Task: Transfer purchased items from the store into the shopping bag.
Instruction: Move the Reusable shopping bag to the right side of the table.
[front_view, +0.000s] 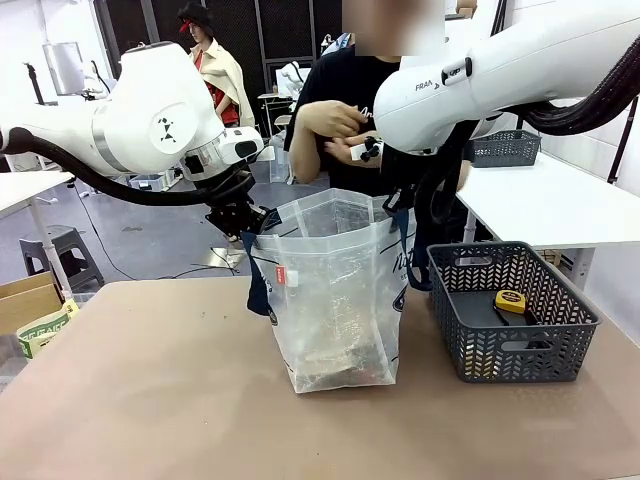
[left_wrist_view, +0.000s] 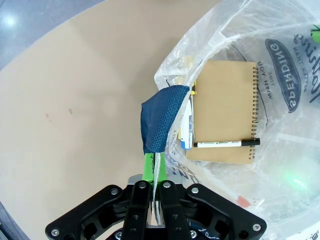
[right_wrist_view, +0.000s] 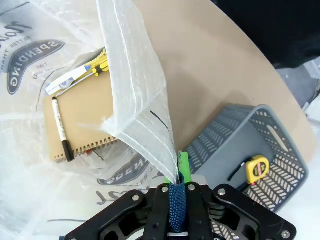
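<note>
**Shopping bag** (front_view: 335, 290): stands upright mid-worktop (front_view: 150, 400) with its mouth spread, so goods can drop in from above.

**Left claw** (left_wrist_view: 152, 162): clamped narrow on the bag's rim and navy strap (left_wrist_view: 162, 117), at the bag's left side.

**Right claw** (right_wrist_view: 177, 175): clamped likewise on rim and strap at the bag's right side. The two opposed pinches appear to be what hold the mouth apart.

**Contents, on the bag's floor:**
- Brown spiral notebook (left_wrist_view: 225, 117), lying flat.
- Black marker (left_wrist_view: 225, 143), lying across the notebook.
- Blue-and-white tube or pen (left_wrist_view: 186, 132), at the notebook's edge.
- Small yellow piece (right_wrist_view: 100, 62), also at the notebook's edge.

**Grey basket** (front_view: 510, 320): just right of the bag, holding a yellow tape measure (front_view: 511, 300), probably the next item to go.

**Person's hands** (front_view: 335, 125): above and behind the bag, with nothing visible in them.

**Obscured:** from the front, crinkled plastic blurs the contents. The yellow piece's form is unclear. The basket's near corners are cut off from above.
</note>
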